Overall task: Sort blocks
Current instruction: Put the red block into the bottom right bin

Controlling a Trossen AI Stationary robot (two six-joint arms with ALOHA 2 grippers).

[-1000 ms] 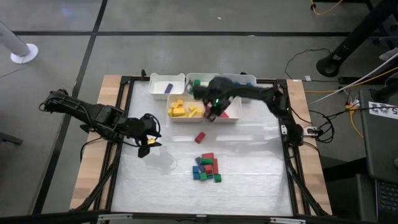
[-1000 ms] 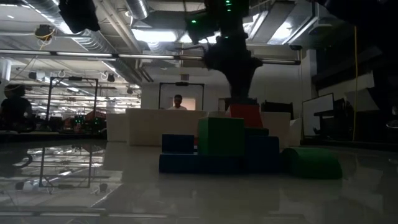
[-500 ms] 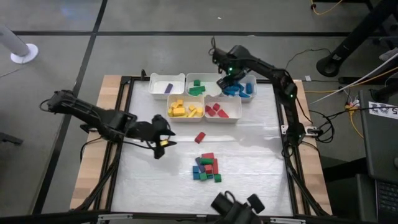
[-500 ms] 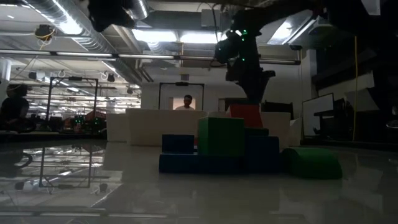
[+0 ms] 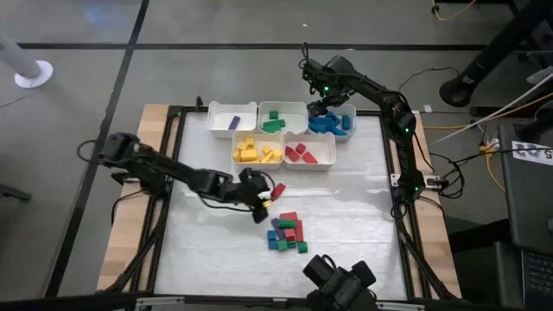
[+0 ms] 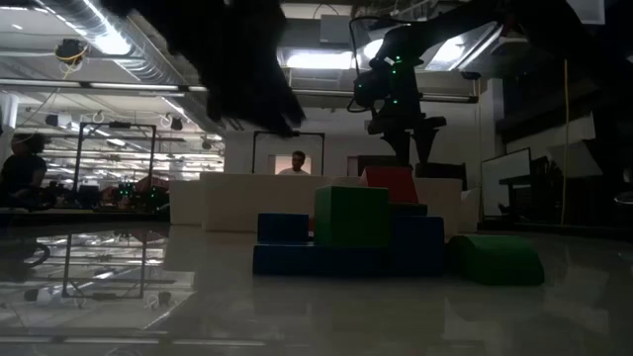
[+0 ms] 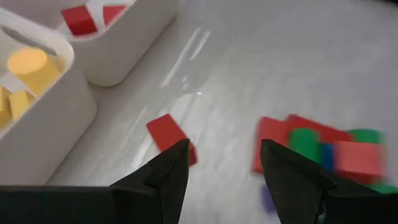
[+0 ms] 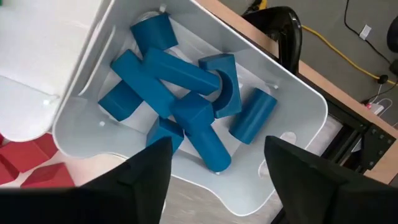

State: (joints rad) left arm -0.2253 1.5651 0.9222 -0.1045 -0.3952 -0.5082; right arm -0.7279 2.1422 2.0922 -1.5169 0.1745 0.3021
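Note:
A loose pile of red, green and blue blocks (image 5: 288,233) lies on the white table, near its middle. A single red block (image 5: 277,190) lies flat just beyond it. My left gripper (image 5: 260,202) hovers open beside that red block (image 7: 169,135), touching nothing; the pile (image 7: 317,152) lies past its fingertips. My right gripper (image 5: 321,109) hangs open above the blue bin (image 5: 346,131), over several blue blocks (image 8: 186,93) lying in it, with nothing between its fingers (image 8: 146,165).
Five white bins stand at the table's far side: purple (image 5: 226,126), green (image 5: 275,120), blue, yellow (image 5: 257,152) and red (image 5: 307,154). A dark device (image 5: 341,281) sits at the near edge. The table's near-left part is bare white surface (image 5: 207,250).
My right gripper has swung from above the yellow and red bins toward the table's far right, over the blue bin, and has opened there. My left gripper has travelled toward the table's right edge, up to the single red block, staying open.

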